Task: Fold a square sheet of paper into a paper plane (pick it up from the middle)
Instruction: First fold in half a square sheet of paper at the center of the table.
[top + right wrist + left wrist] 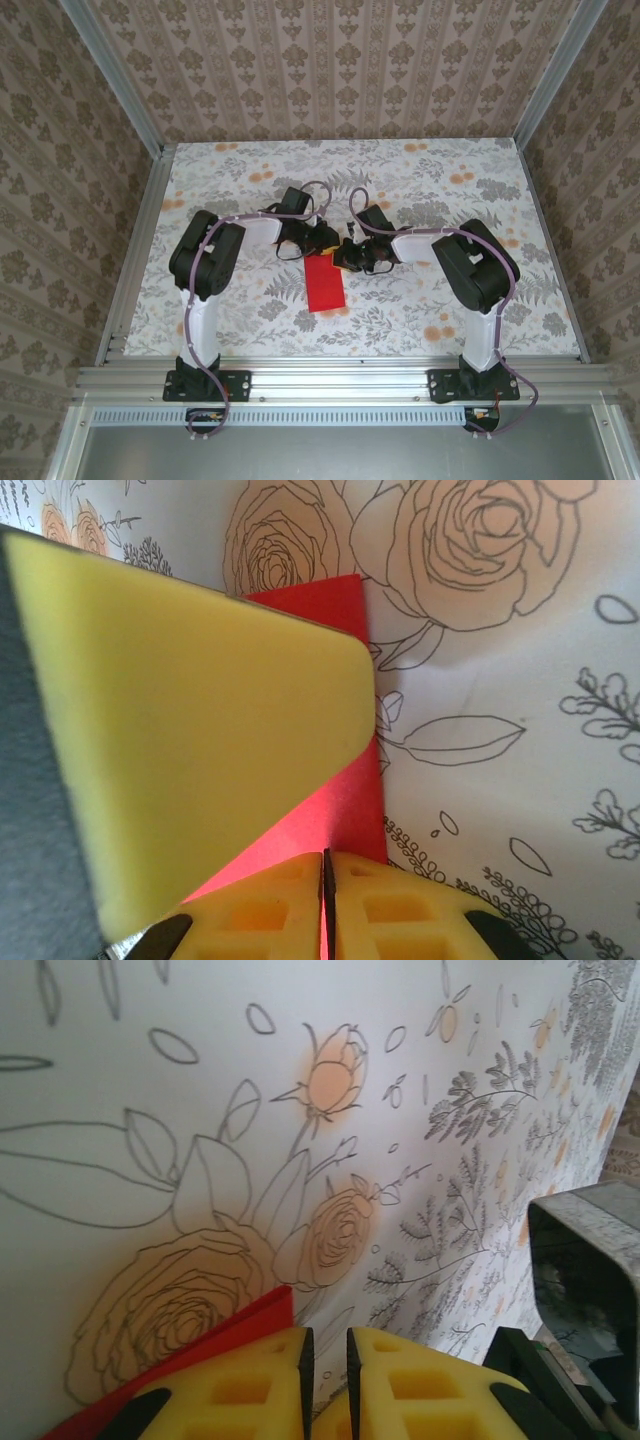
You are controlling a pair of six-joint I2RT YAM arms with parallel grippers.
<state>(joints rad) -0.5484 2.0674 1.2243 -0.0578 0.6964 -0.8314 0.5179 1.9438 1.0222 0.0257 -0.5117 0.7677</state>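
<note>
The square sheet of paper [324, 285] is bright red and lies folded into a narrow strip on the flowered table, just in front of both grippers. My right gripper [345, 258] [326, 855] is shut on the paper's edge, with red paper [350, 800] showing between its pads. My left gripper [322, 240] [326, 1332] hovers over the paper's far end, its yellow fingers a small gap apart with bare table between them. A corner of the paper [230, 1325] lies just left of its left finger. One left finger [200, 730] looms large in the right wrist view, covering part of the sheet.
The table [450, 300] has a floral cloth and is ringed by aluminium rails [135, 240], with wallpapered walls behind and at both sides. A dark part of the right arm [590, 1280] sits close to the right of the left gripper.
</note>
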